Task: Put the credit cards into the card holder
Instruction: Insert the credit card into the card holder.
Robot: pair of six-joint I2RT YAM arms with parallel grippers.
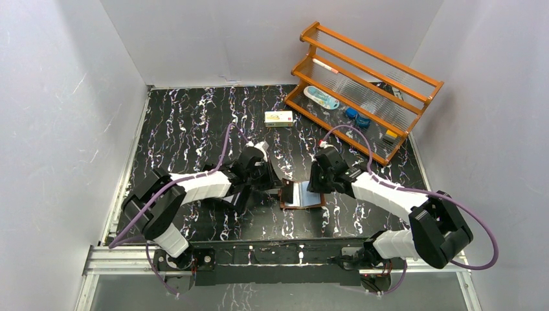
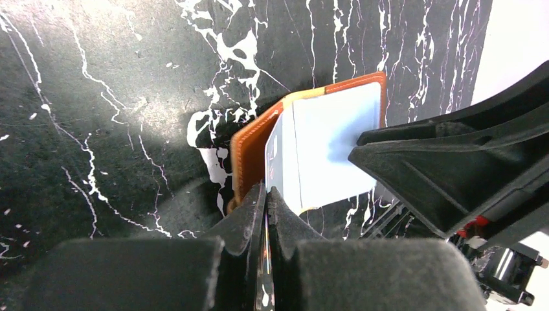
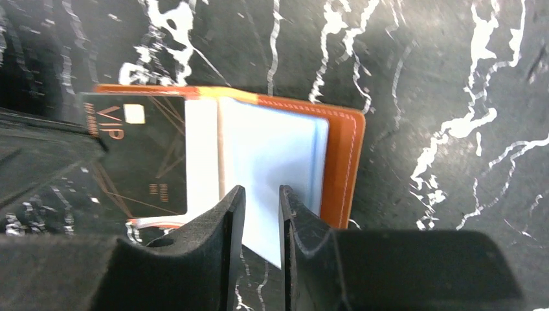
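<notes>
Plainly legible: "VIP" in coppery capitals on the black plastic card (image 3: 139,162), next to a pale chip square. Finer print lower down too blurred to read. Pinched edge-on between the fully closed fingers of the left gripper (image 2: 266,193), and tilted up over the half of the opened orange-brown leather-look card holder (image 3: 343,162) nearest that gripper.

Spread open on the black, white-veined marble-look tabletop (image 3: 421,65), midway between the two grippers in the top view. Pale stitching along a rounded rim. Inside, a smooth pale blue rectangular leaf (image 3: 272,155), card or pocket impossible to say, just beside the black card.

Right over that leaf's near edge, the right gripper (image 3: 260,201), matte black fingers parted by a narrow gap with blue showing through. No telling whether touching the leaf; nothing seen pinched.

Farther back and well apart, a small white-and-yellow carton (image 1: 278,117), lettering too small to read. Beyond it, a slatted orange wooden rack (image 1: 366,84) against the right wall.
</notes>
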